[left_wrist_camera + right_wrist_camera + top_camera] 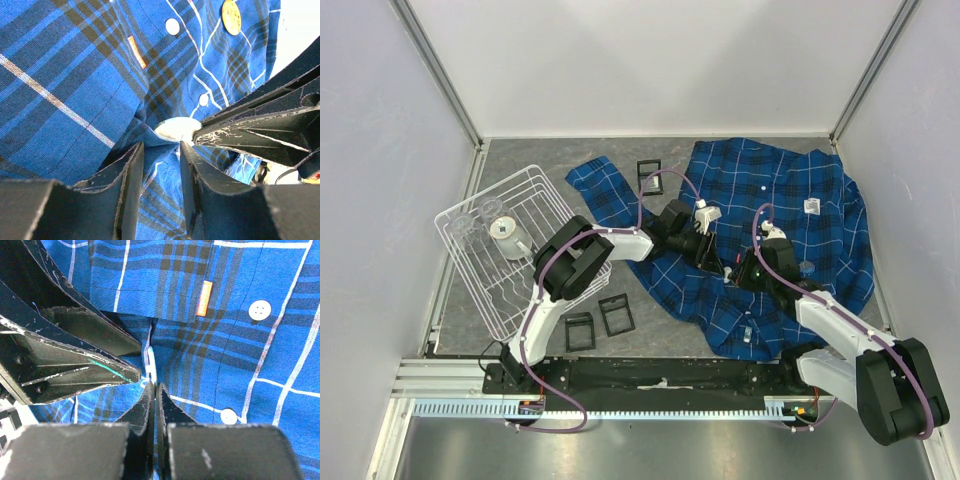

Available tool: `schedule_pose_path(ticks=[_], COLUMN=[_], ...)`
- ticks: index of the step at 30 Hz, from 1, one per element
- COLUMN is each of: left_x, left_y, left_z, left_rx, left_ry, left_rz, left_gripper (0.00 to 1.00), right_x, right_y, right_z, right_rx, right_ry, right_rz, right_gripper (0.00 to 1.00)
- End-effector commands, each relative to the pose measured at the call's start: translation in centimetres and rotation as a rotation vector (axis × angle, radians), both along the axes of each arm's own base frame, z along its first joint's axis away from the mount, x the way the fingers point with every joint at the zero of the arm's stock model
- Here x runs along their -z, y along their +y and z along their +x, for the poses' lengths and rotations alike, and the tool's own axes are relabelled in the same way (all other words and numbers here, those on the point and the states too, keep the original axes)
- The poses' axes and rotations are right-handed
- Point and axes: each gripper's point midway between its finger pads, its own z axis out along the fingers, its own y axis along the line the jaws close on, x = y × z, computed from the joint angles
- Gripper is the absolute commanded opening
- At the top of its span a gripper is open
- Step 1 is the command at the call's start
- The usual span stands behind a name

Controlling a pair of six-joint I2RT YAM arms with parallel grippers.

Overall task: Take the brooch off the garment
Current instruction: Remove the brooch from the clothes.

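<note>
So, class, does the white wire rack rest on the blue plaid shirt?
No, the white wire rack sits beside the blue plaid shirt, to its left.

Lab test cell: white panel walls (650, 60), aluminium frame posts (438, 75), grey mat (520, 160).

a white wire rack (461, 272) sits at the left of the grey desk (520, 165), with a small whitish cup (508, 236) lying inside its far half. three black square frames lie flat on the desk: a far frame (648, 170) towards the back wall, and a near pair, the left frame (579, 332) just beside the right frame (616, 314), right of the rack. pale walls (650, 60) enclose the desk.
</note>
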Motion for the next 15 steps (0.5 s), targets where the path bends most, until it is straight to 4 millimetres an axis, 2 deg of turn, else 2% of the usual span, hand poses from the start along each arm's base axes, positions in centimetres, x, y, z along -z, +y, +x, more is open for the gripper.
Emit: schedule_pose_path(ticks=[1, 8, 15], left_x=[1.6, 2.6, 3.7], left_y=[0.3, -0.2, -0.1], left_z=[-0.8, -0.9, -0.6], left_rx=[0.008, 0.005, -0.017], left_ry=[0.056, 0.075, 0.094], left_rz=[0.026, 0.057, 0.100], left_gripper=[0.44, 0.46, 0.39], right_x=[0.9, 0.8, 0.6], right_y=[0.0, 0.2, 0.3], right_z=[-0.7, -0.6, -0.6], right_rx=[-0.010, -0.025, -0.029], right_ry=[0.033, 0.029, 0.022], right_rz=[0.003, 0.010, 0.012], right_gripper=[0.00, 0.00, 0.00])
